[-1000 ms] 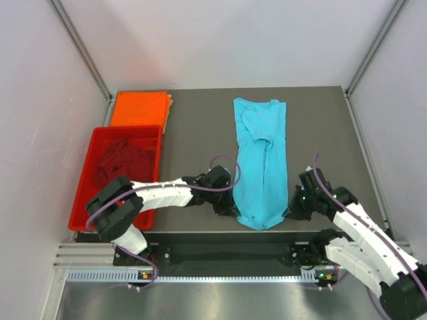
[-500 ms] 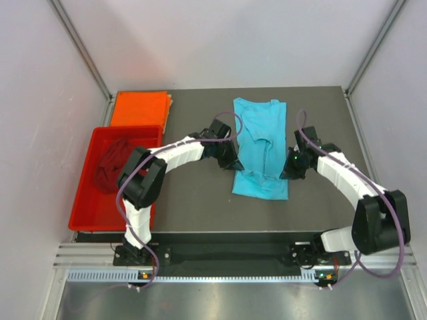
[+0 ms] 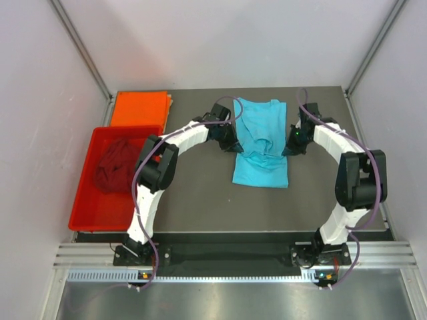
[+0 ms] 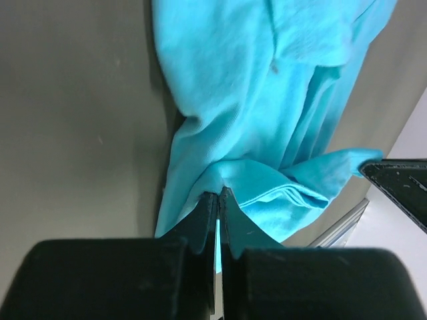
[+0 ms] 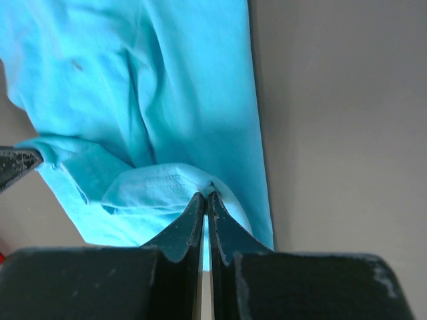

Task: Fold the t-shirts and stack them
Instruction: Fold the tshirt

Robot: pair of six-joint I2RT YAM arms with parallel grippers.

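Both arms have swung further out since a sec ago, carrying the near hem of the turquoise-blue soft cloth t-shirt (image 3: 261, 172) up over its own body, so the shirt is now doubled and shorter. L gripper (image 4: 218, 200): jaws pinched tight together on a bunched corner of that blue cloth, at the shirt's left edge. R gripper (image 5: 205, 201): likewise clamped hard, w/ a stitched hem corner caught in its jaws at the shirt's right edge. On the near side of both grippers the doubled part lies flat on the dark grey table top (image 3: 193, 200), fold line nearest the bases. Betw the two grippers the lifted hem spans across, sagging in wrinkles over the layer beneath. Beyond them the collar end lies flat with its sides folded in, reaching twd the far table edge. Well off to the left of the L gripper, a rigid red plastic tray (image 3: 85, 180) holds the dark maroon crumpled t-shirt (image 3: 115, 167), heaped inside. Farther out, just past the tray's far rim, the bright orange t-shirt (image 3: 139, 109) lies folded flat as a rectangle at the far left corner
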